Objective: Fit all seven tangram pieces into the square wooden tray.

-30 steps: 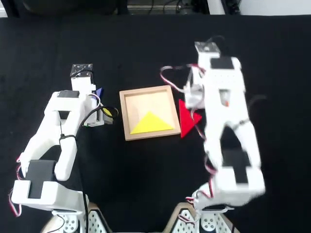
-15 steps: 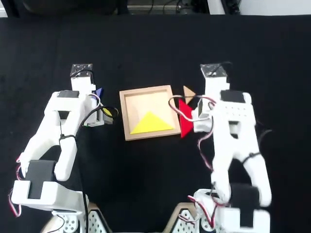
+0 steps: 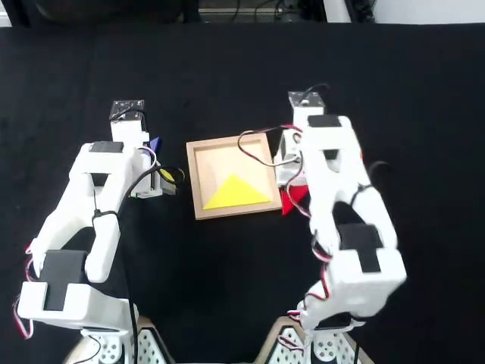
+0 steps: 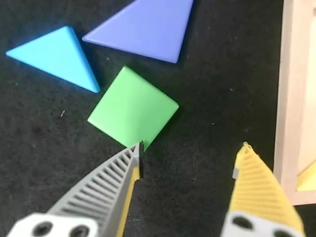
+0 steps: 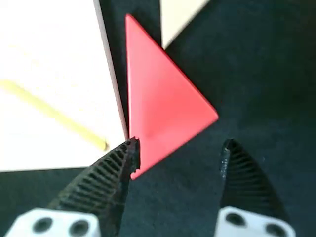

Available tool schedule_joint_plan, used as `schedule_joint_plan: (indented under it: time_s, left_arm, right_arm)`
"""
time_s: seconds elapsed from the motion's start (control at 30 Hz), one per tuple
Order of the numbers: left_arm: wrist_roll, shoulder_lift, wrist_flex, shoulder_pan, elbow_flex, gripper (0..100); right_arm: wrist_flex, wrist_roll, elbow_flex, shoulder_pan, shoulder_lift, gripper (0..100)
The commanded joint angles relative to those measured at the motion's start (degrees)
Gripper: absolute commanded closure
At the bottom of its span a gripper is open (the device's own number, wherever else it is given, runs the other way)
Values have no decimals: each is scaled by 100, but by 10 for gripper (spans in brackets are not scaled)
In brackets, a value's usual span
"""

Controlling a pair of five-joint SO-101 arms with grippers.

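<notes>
Two arms stand side by side on a black table (image 3: 227,68), with the tray between their wrists.

Left arm (image 3: 91,197): extends to the far side, with its wrist left of the tray. The left gripper (image 4: 191,146) is spread wide and holds nothing. One fingertip is at a corner of the green square; whether it touches cannot be told. The other finger hangs just beside the tray's left wall.

Right arm (image 3: 341,205): extends along the tray's right side. The right gripper (image 5: 180,143) is also spread and empty. One fingertip is at the near corner of the red triangle, close to the tray wall. The other is over bare table to the right.

Square wooden tray (image 3: 227,142): lies flat at the middle of the table.

Yellow triangle (image 3: 236,193): lies inside the tray, its long edge along the near wall. The rest of the tray floor is bare.

Red triangle (image 5: 158,106): lies outside the tray, flat on the table, its long edge just beside the right wall.

Purple piece (image 4: 148,27), light blue triangle (image 4: 57,57) and green square (image 4: 132,109): lie on the table left of the tray, near one another but apart.

Cream piece (image 5: 177,15): lies just beyond the red triangle's far tip; its shape cannot be told.
</notes>
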Motion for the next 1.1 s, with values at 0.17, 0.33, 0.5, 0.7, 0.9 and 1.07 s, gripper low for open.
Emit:
schedule_joint_plan:
  time_s: [0.17,0.33,0.5,0.7,0.9,1.07]
  left_arm:
    - [62,-26,44,-4,-145,694]
    - [62,-26,44,-4,-145,694]
    - [62,-26,35,4,-145,694]
    - [62,-26,35,4,-145,694]
    - [62,-26,35,4,-145,694]
    - [62,-26,35,4,-145,694]
  right_arm:
    - [-18,-88,-1253,-105,884,733]
    - [114,-88,-1385,-132,901,733]
    - [264,-88,-1437,-325,752,733]
    - [185,0,-1473,-352,1112,733]
    - [97,800,-1587,-70,1499,733]
    - [105,923,-1560,105,1525,733]
